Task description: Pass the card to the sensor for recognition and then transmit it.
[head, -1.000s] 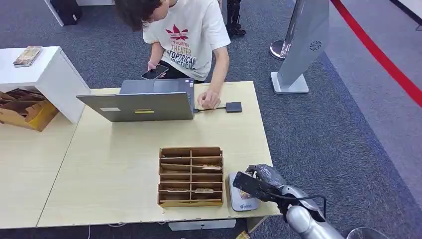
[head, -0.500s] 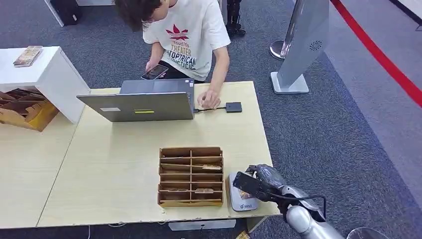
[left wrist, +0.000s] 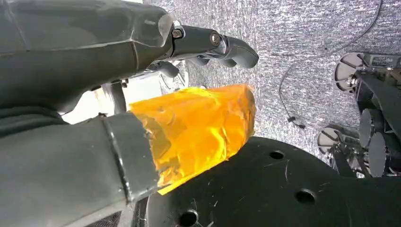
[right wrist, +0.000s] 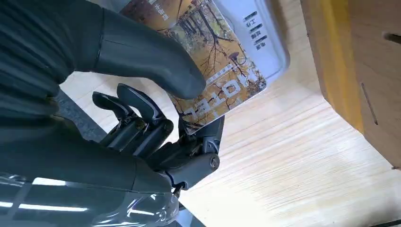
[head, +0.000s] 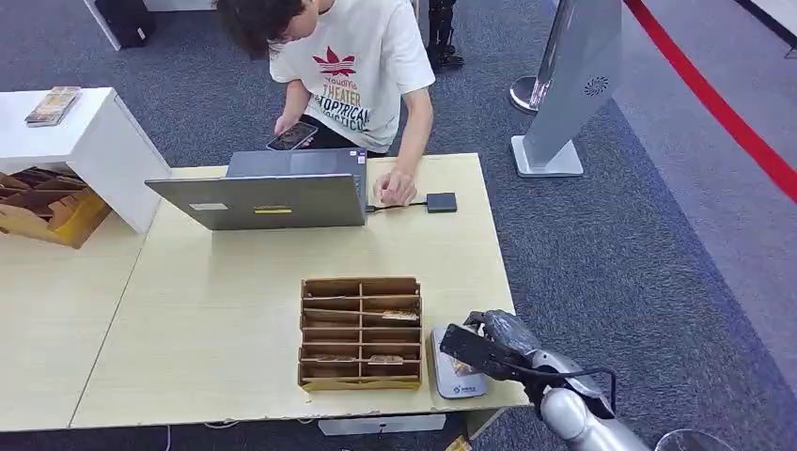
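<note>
Table (head: 235,310) carries wooden organizer (head: 360,333), grey sensor (head: 455,381) just beside it. Right hand (head: 489,348) pinches card (right wrist: 217,61) over sensor, possibly touching. Left hand (left wrist: 85,94) grip unclear, orange tape on thumb.

The card (right wrist: 215,71), printed with golden autumn trees and the word HOTEL, is pinched in the right hand (right wrist: 156,118) and held flat just over the sensor (head: 455,376), a pale grey-white pad lying at the tabletop's (head: 226,319) near right corner.
</note>
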{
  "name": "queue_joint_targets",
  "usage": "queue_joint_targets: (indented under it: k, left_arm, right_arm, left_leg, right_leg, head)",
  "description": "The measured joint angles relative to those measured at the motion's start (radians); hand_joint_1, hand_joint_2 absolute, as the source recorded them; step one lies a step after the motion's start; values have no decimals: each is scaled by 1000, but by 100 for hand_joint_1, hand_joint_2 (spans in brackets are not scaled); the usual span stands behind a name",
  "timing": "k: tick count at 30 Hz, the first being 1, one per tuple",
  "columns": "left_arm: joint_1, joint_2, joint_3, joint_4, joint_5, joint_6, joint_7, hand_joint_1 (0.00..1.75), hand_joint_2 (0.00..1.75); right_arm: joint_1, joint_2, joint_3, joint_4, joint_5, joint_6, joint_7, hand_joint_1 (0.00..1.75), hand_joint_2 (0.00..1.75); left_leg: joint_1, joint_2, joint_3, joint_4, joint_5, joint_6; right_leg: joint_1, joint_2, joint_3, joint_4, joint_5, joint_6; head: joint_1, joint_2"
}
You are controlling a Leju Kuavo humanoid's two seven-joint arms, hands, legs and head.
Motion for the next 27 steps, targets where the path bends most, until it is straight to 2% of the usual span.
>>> queue_joint_targets:
  k: [12,17,22,27]
  left_arm:
    - [-1,0,0,0,3,0,0,0,0]
    - [-1,0,0,0,6,1,0,0,0]
    - [-2,-1,0,0,18,10,-4,0,0]
    - [-3,-7,0,0,27,21,-12,0,0]
  right_arm:
    - [-2,0,1,3,0,-1,0,175,175]
    - [-1,1,1,2,6,-30,-8,175,175]
    - [33,38,-32,-39,42,-169,-54,175,175]
    - [103,123,-117,-148,66,-342,-133,175,175]
  left_leg:
    - [0,0,0,0,0,0]
    - [0,0,1,0,0,0]
    - [0,0,1,0,0,0]
    - [0,0,0,0,0,0]
  right_leg:
    - [0,0,1,0,0,0]
    - [0,0,1,0,0,0]
    - [0,0,0,0,0,0]
    - [0,0,0,0,0,0]
  head:
    - [0,0]
    - [0,0]
    - [0,0]
    - [0,0]
